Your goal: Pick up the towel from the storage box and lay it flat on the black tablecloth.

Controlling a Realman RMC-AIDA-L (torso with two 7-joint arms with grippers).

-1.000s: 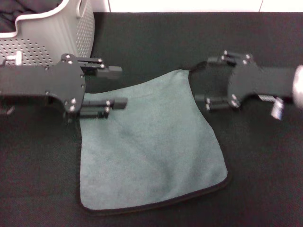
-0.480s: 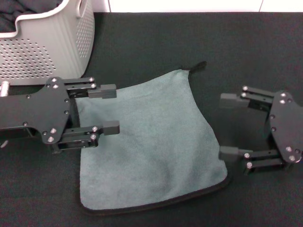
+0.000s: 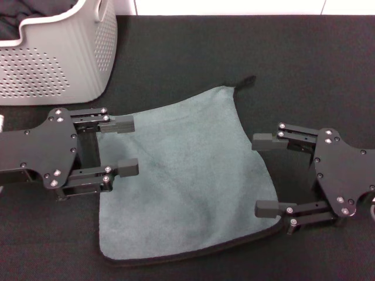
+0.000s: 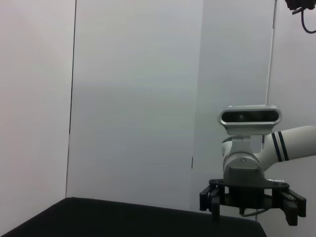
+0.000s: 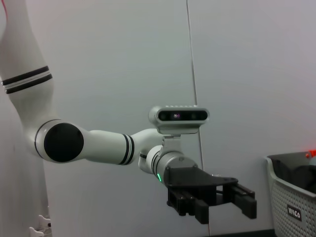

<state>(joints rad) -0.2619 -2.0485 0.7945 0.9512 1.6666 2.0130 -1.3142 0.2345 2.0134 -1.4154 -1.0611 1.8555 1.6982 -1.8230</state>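
The towel [image 3: 187, 175] lies flat, grey-teal side up, on the black tablecloth [image 3: 234, 47], with its black corner loop [image 3: 246, 82] at the far right corner. My left gripper [image 3: 133, 145] is open and empty over the towel's left edge. My right gripper [image 3: 258, 174] is open and empty at the towel's right edge. The storage box [image 3: 58, 52] stands at the far left. The left wrist view shows the right gripper [image 4: 252, 200] farther off, and the right wrist view shows the left gripper [image 5: 217, 200] farther off.
A white strip [image 3: 234, 7] runs along the tablecloth's far edge. The right wrist view shows the storage box [image 5: 291, 197] with dark contents, and white walls behind.
Both grippers have drawn back from the towel's far corners toward me. The right one moved from the loop corner to the near right edge. The towel has not moved.
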